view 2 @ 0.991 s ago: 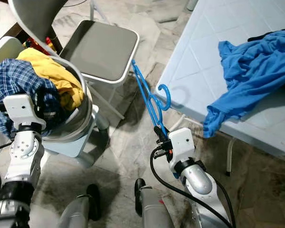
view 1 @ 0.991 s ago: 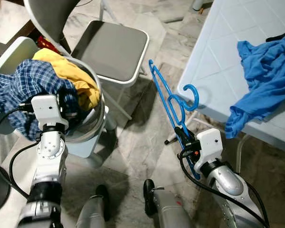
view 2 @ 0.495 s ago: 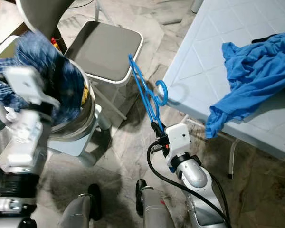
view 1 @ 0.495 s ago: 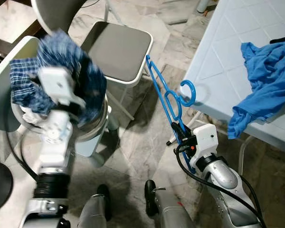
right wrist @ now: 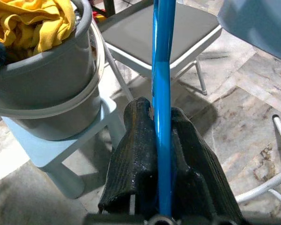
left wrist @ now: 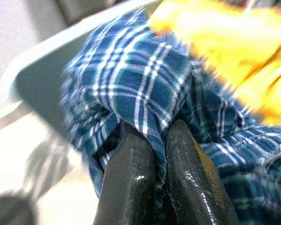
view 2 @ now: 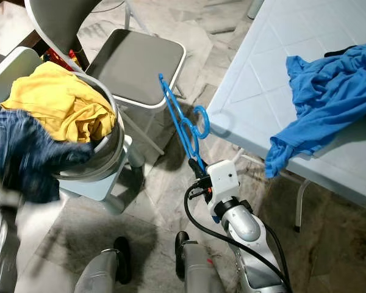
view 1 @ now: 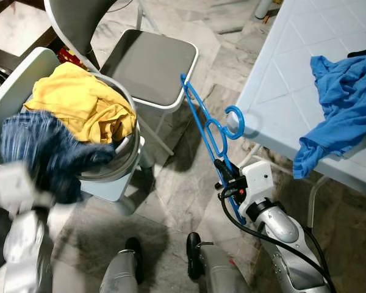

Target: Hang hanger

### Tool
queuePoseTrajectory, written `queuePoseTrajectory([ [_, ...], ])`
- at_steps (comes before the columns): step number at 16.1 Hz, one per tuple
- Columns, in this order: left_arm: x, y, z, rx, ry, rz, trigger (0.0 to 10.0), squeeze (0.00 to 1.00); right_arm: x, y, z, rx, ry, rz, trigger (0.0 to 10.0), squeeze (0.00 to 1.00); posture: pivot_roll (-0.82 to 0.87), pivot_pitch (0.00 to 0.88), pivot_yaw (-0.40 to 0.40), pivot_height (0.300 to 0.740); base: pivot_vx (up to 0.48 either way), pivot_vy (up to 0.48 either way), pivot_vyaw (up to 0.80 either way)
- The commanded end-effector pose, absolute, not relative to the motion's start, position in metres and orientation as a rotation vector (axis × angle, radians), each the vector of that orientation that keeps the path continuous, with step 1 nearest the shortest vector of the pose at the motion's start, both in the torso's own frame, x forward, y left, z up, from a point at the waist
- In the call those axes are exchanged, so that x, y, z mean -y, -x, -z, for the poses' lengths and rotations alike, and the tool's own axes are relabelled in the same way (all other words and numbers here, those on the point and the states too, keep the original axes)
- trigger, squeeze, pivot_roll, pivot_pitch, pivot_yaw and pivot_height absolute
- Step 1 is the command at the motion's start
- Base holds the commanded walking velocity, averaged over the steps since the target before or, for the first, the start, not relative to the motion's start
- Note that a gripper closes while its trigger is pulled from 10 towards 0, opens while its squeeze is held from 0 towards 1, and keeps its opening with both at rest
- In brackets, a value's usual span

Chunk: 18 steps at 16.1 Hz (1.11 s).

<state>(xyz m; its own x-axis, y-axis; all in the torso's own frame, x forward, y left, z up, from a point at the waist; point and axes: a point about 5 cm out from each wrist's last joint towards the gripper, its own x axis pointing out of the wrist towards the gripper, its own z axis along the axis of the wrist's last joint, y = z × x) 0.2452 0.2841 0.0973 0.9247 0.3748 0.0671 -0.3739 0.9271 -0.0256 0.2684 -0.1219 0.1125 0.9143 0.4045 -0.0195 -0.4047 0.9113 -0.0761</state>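
The left gripper [left wrist: 152,154] had its two black fingers [left wrist: 131,178] pressed nearly together on a fold of a blue plaid shirt [left wrist: 131,93], the cloth pinched between the pads and bunched over and beyond the tips. In the head views that shirt [view 1: 46,155] was blurred, draped from the rim of a grey bucket [view 1: 119,165] down toward the left arm, which stood low at the robot's left with its white wrist block blurred below the cloth.

The right gripper [right wrist: 161,126] was clamped tight on the blue hanger [right wrist: 161,93], its bar running straight up between the fingers [right wrist: 138,145] with no gap at either side. From the fingertips the hanger [view 1: 210,125] rose up and away, its hook curling just beside the near corner of a pale blue table [view 1: 274,67]. The right arm reached forward and up from the robot's right, the wrist tilted so the fingers pointed toward a grey folding chair [view 1: 149,64].

The bucket, beyond the left fingers, held a heap of yellow cloth [view 1: 82,110] piled above its rim, and stood on a light blue stool [right wrist: 61,154]. On the table, well apart from the right fingers, lay a crumpled blue shirt [view 1: 341,116], one end hanging over the edge.
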Motion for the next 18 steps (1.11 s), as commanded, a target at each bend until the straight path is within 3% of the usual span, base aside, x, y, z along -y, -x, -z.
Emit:
queuePoseTrajectory([
  [1,-0.289,-0.236,-0.082,0.007,0.048,-0.434,0.0,0.00,0.124,-0.266,-0.107,-0.017,0.084,-0.424,10.0,0.00,-0.16,0.347,-0.078,0.740,0.000,0.000,0.00],
  [7,-0.283,-0.235,-0.068,-0.050,0.047,-0.412,0.0,0.00,0.127,-0.265,-0.107,-0.019,0.091,-0.422,10.0,0.00,-0.18,0.356,-0.079,0.740,0.000,0.000,0.00],
  [12,-0.279,-0.261,-0.117,0.144,-0.067,-0.332,0.0,0.00,0.127,-0.265,-0.105,-0.023,0.087,-0.416,10.0,0.00,-0.17,0.352,-0.068,0.740,0.000,0.000,0.00],
  [14,-0.277,-0.279,-0.176,0.355,-0.152,-0.279,0.0,0.00,0.126,-0.266,-0.104,-0.021,0.083,-0.413,10.0,0.00,-0.17,0.350,-0.066,0.740,0.000,0.000,0.00],
  [18,-0.297,-0.298,-0.218,0.452,-0.239,-0.286,0.0,0.00,0.122,-0.267,-0.105,-0.016,0.079,-0.418,10.0,0.00,-0.17,0.349,-0.066,0.740,0.000,0.000,0.00],
])
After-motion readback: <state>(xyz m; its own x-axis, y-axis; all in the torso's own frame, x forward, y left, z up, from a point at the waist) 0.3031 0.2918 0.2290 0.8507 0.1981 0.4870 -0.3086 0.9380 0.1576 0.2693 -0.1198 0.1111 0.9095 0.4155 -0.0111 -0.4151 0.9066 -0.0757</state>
